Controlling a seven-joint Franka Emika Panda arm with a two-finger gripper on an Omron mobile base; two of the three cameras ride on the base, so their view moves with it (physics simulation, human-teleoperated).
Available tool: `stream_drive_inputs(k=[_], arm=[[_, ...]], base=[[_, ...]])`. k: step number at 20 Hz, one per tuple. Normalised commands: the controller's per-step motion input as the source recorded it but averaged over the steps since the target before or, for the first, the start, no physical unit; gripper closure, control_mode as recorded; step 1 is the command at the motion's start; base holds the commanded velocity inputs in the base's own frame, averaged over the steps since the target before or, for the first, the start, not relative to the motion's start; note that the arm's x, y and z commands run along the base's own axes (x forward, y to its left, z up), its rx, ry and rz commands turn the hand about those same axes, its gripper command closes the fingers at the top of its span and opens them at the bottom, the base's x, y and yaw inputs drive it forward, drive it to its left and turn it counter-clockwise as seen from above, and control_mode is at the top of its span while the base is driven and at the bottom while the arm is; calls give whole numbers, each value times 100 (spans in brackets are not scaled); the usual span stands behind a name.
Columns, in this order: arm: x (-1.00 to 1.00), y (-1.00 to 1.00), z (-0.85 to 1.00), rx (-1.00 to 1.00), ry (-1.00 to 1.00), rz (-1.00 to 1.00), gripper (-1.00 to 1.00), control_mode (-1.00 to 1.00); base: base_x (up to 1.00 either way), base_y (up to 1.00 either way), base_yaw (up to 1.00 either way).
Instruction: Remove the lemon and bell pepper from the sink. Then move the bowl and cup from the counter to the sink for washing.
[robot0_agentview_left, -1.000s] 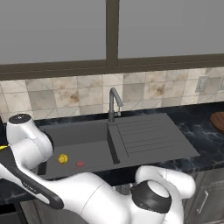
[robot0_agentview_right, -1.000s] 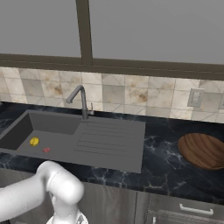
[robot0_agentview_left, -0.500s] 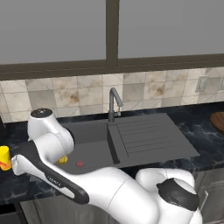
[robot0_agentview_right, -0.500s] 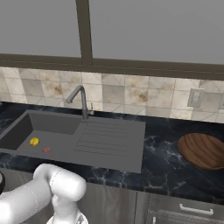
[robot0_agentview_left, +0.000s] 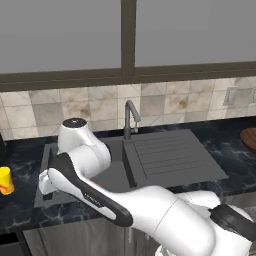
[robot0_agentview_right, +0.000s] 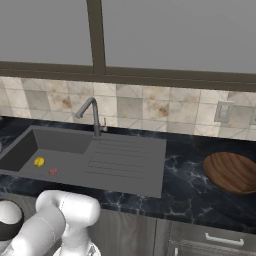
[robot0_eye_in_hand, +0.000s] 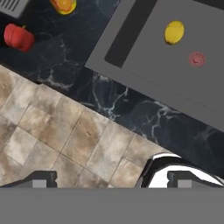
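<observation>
Gripper (robot0_eye_in_hand: 109, 183) open, holding nothing, high above the counter; lemon (robot0_eye_in_hand: 174, 33) lies in the sink (robot0_eye_in_hand: 144, 65) beside the drain; approach should descend vertically, jaws straddling the fruit.

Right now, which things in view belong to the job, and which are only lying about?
Job: lemon, bell pepper, sink, bowl, cup.
Lying about: faucet, reddish drain disc, wall outlet.
</observation>
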Motion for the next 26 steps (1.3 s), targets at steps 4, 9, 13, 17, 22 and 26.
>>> stream_drive_inputs(k=[4, 9, 13, 17, 22, 26], arm=[[0, -56, 9, 0, 0, 0, -100, -100], [2, -52, 9, 0, 0, 0, -100, -100], [8, -49, 7, 0, 0, 0, -100, -100], [18, -43, 1, 0, 0, -2, -100, -100], [26, -36, 0, 0, 0, -6, -100, -100], [38, -27, -1, 0, 0, -7, -100, -100]], base=[[0, 0, 0], [0, 0, 0], [0, 0, 0], [0, 0, 0], [0, 0, 0], [0, 0, 0]])
